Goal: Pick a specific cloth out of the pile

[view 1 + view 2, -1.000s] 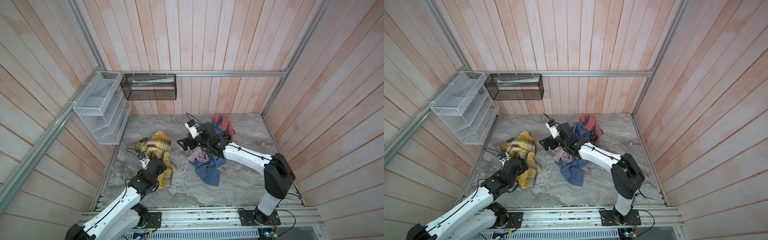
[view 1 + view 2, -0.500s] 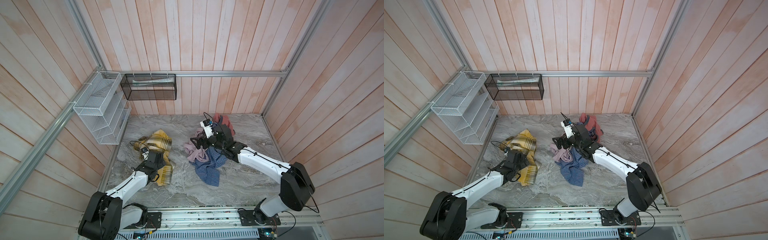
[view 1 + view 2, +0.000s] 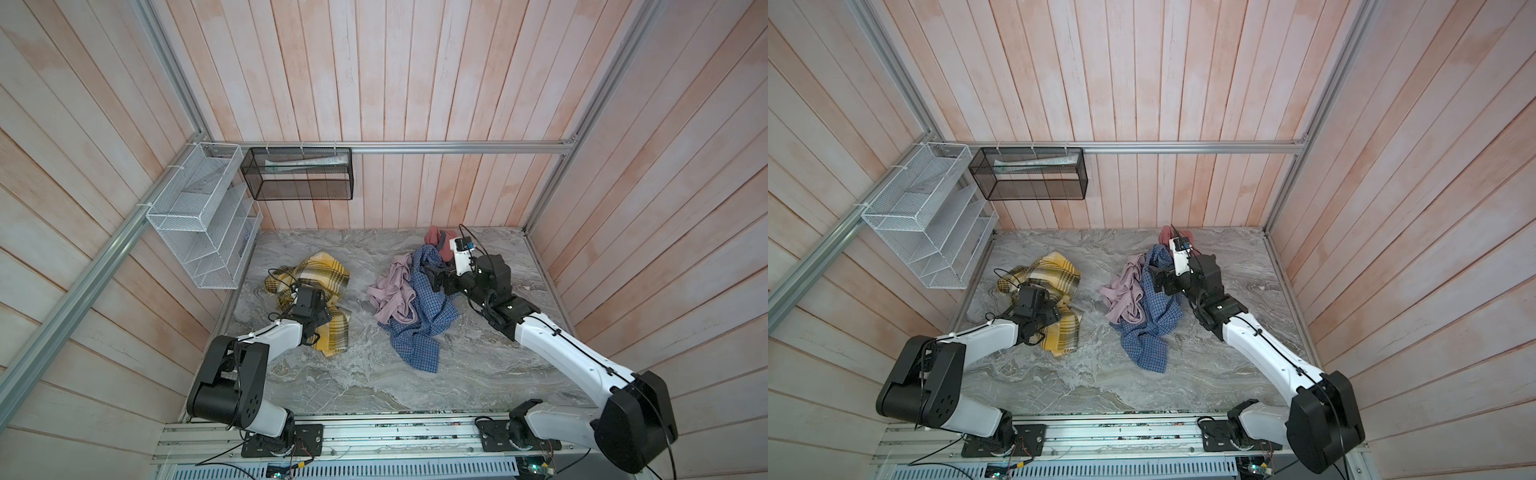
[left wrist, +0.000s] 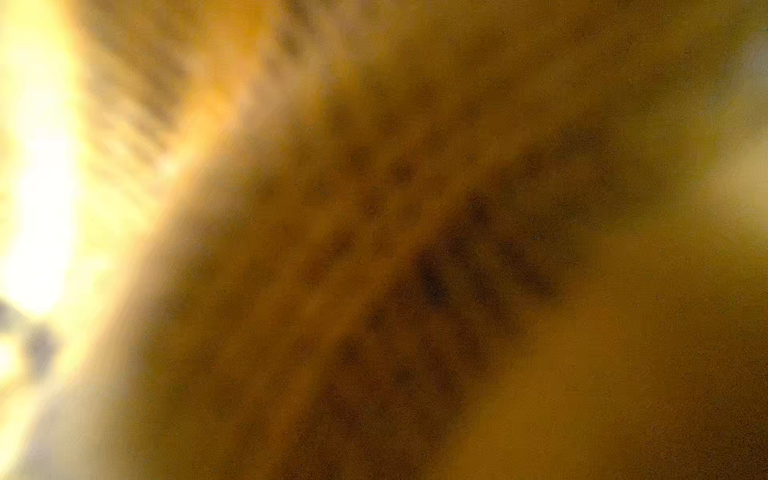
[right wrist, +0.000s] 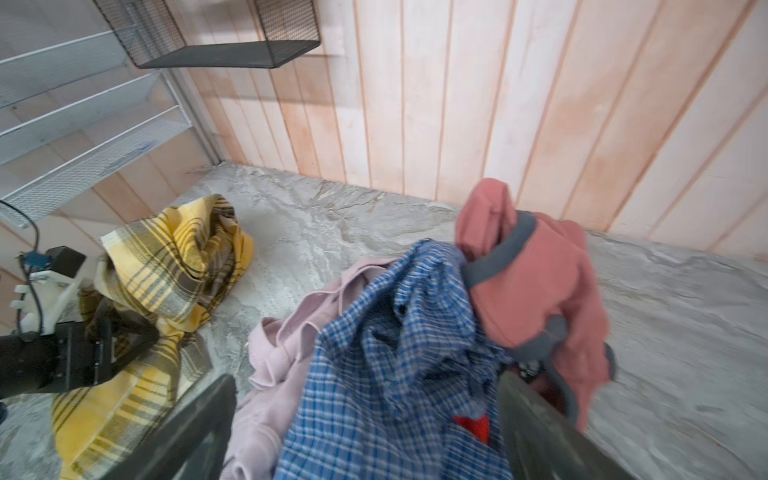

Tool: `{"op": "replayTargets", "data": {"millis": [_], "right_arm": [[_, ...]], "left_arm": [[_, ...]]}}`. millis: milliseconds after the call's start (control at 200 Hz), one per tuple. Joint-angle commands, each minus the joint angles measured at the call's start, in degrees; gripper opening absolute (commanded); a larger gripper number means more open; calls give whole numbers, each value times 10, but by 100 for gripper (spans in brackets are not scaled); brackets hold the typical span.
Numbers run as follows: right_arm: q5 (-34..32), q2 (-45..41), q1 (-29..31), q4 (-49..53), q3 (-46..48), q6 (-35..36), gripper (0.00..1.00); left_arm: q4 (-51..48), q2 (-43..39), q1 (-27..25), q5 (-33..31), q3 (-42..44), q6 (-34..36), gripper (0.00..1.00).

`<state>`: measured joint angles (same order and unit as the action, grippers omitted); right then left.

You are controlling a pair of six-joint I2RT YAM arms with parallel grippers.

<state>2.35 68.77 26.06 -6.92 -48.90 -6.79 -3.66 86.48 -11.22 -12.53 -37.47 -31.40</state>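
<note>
The cloth (image 3: 322, 276) (image 3: 1054, 272) (image 5: 174, 266), mustard-yellow plaid, lies crumpled on the left of the marble table, apart from the pile. My left gripper (image 3: 326, 313) (image 3: 1054, 311) is pressed down into it. The left wrist view shows only blurred yellow fabric, so its jaws are hidden. The pile (image 3: 411, 307) (image 3: 1142, 299) holds a pale pink garment (image 5: 286, 345), a blue checked shirt (image 5: 386, 374) and a salmon-red garment (image 5: 536, 282). My right gripper (image 3: 436, 280) (image 5: 365, 380) is open over the pile's right side, its fingers wide apart on either side of the blue shirt.
A white wire rack (image 3: 199, 224) hangs on the left wall and a black mesh basket (image 3: 299, 174) on the back wall. Wooden walls close in three sides of the marble table (image 3: 374, 386). Bare marble shows between the cloth and the pile.
My right gripper has drawn back to the right, from over the pile's left side to over its right side. My left gripper has pushed forward and down onto the yellow cloth.
</note>
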Motion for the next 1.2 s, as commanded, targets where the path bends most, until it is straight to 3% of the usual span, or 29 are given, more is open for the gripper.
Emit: {"op": "replayTargets", "data": {"millis": [0, 195, 310, 420, 555, 680, 946, 1096, 1196], "right_arm": [[-46, -43, -30, -8, 40, 28, 98], [-109, -120, -91, -56, 136, 54, 98], [-160, -159, -125, -166, 222, 84, 98], [-165, -165, -181, -290, 305, 46, 98], [-152, -112, -222, -403, 365, 8, 98], [-155, -58, -224, -421, 364, 35, 98], [-150, 67, -249, -598, 394, 65, 97], [-97, 95, -267, -533, 345, 57, 97], [-64, 154, -285, -609, 358, 40, 97]], "left_arm": [[11, 8, 10, 13, -19, 15, 81], [18, 36, 15, 31, -48, 31, 81], [20, 31, 15, 38, -44, 34, 82], [38, 22, 15, 32, -26, 27, 83], [36, 30, 16, 37, -45, 36, 87], [23, 33, 16, 38, -69, 39, 89], [11, 30, 17, 30, -63, 20, 95], [23, -13, 16, 16, -36, 12, 100], [15, -39, 16, -4, -29, 15, 100]]}}
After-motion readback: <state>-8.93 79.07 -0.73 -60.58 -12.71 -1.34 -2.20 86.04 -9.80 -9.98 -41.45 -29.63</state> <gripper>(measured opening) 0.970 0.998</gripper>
